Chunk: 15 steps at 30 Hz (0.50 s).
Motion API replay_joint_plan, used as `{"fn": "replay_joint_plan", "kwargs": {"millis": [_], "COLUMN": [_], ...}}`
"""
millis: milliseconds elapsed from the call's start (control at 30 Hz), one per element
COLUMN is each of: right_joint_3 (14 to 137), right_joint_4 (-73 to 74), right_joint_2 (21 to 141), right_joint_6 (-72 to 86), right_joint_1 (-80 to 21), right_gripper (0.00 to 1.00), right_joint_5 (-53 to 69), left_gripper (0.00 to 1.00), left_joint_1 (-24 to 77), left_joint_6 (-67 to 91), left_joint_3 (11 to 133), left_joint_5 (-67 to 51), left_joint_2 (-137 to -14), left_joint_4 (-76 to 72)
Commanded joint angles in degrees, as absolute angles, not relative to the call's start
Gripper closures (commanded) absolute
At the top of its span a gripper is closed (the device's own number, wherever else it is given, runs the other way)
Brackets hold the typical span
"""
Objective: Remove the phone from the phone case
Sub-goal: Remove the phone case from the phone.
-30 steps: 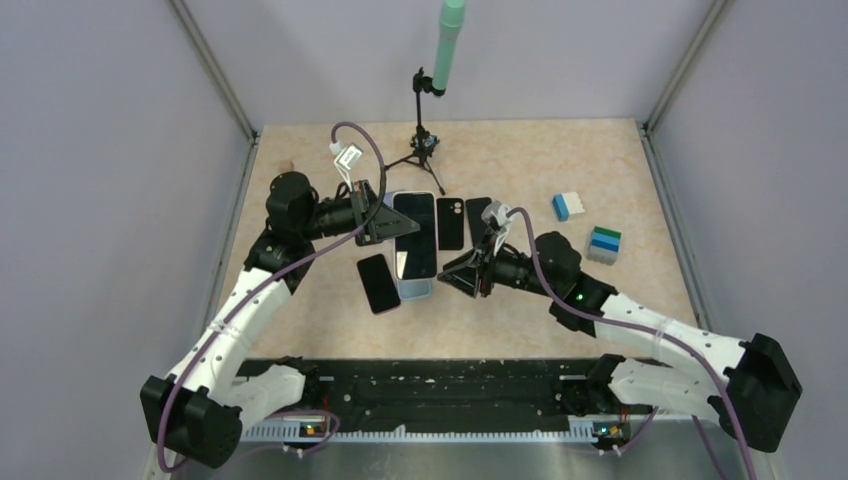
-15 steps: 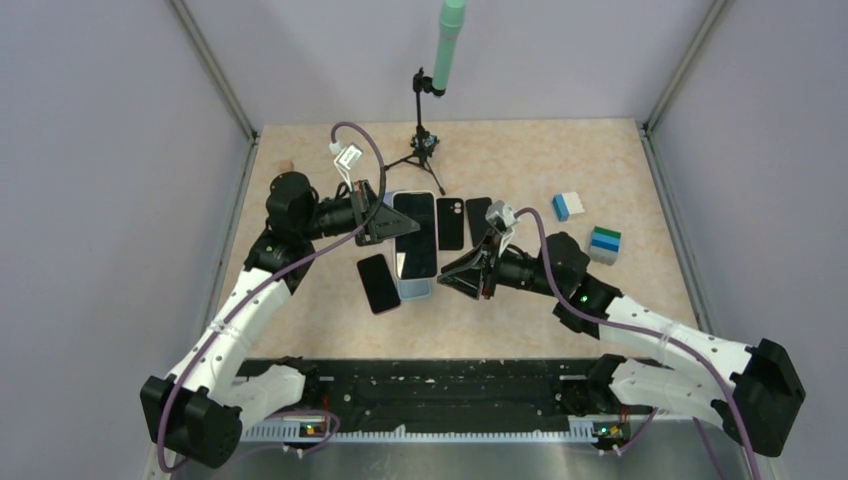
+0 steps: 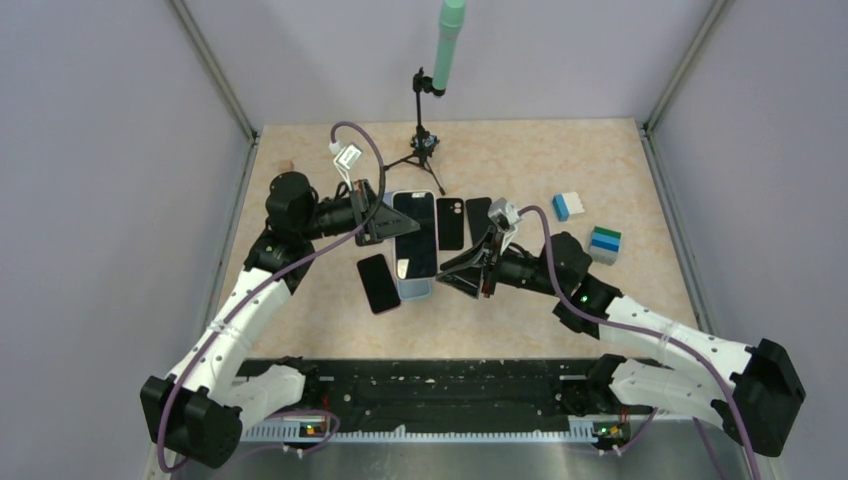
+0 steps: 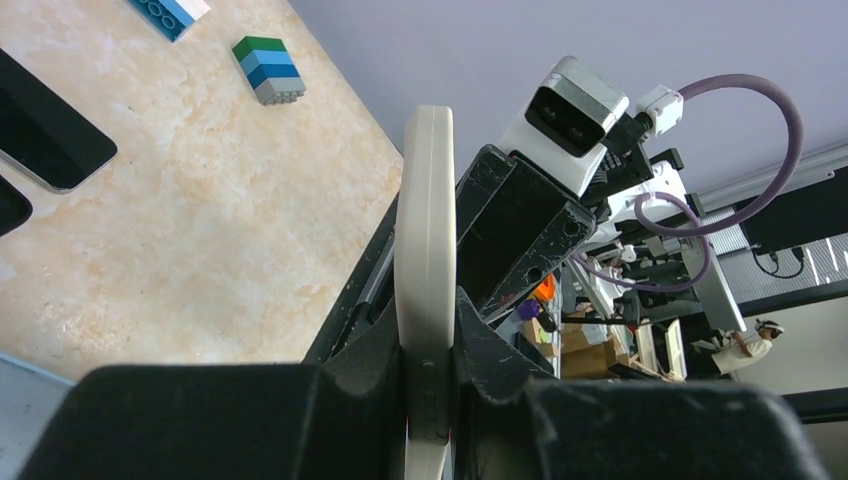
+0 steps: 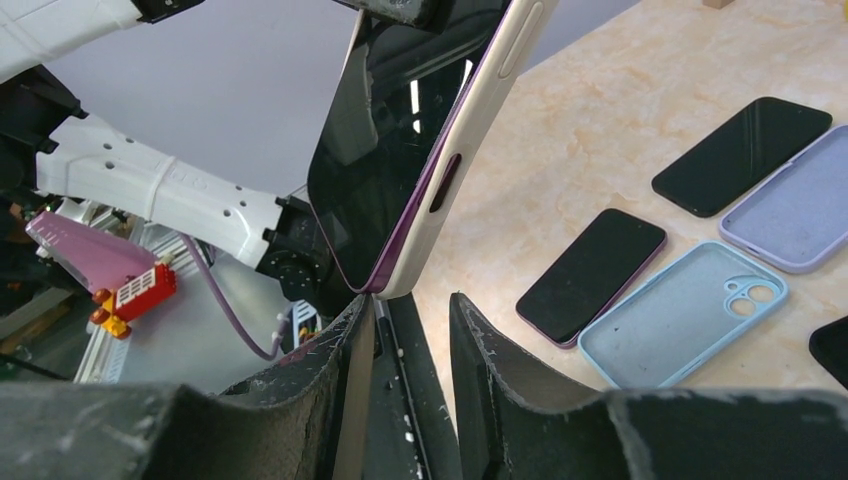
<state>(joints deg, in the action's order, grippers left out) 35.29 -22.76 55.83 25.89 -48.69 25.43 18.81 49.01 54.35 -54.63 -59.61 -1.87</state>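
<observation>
The phone (image 3: 415,235) has a dark screen and a purple rim and sits in a cream case (image 5: 470,120). It is held up off the table, tilted. My left gripper (image 3: 385,222) is shut on its upper left edge. In the left wrist view the case (image 4: 427,230) runs edge-on between the closed fingers (image 4: 480,345). My right gripper (image 3: 462,276) stands open at the phone's lower right corner. In the right wrist view the phone's bottom corner (image 5: 385,285) rests just above the left fingertip (image 5: 358,325). Nothing lies between the jaws of my right gripper (image 5: 410,305).
On the table under the held phone lie a bare black phone (image 3: 378,283) and an empty light blue case (image 3: 418,288). Two more dark phones (image 3: 450,223) (image 3: 478,218) lie behind. Stacked bricks (image 3: 567,205) (image 3: 604,243) sit at right, a tripod (image 3: 425,150) at the back. A lilac case (image 5: 790,210) lies beside them.
My right gripper has shifted slightly toward the phone's lower corner, its jaws narrowing briefly and widening again. The left arm and the phone have stayed put.
</observation>
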Motion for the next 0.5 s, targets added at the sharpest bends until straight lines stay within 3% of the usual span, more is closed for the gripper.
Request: {"fn": "replay_joint_plan", "kwargs": {"millis": [0, 467], "right_joint_3": [35.95, 37.43], "right_joint_4": [-26.54, -23.03], "right_joint_2": [55.20, 58.45], "right_joint_6": [26.87, 28.86], "right_joint_1": [-48.34, -48.34], "right_gripper": [0.67, 0.71], "right_joint_5": [23.34, 14.94], "left_gripper": [1.00, 1.00], "left_joint_1": [18.71, 18.69], "left_joint_6": [50.54, 53.59], "left_joint_3": [56.21, 55.49], "left_joint_5": [-56.43, -57.74], "left_joint_2": [-58.00, -58.01], "left_joint_4": [-7.36, -11.32]}}
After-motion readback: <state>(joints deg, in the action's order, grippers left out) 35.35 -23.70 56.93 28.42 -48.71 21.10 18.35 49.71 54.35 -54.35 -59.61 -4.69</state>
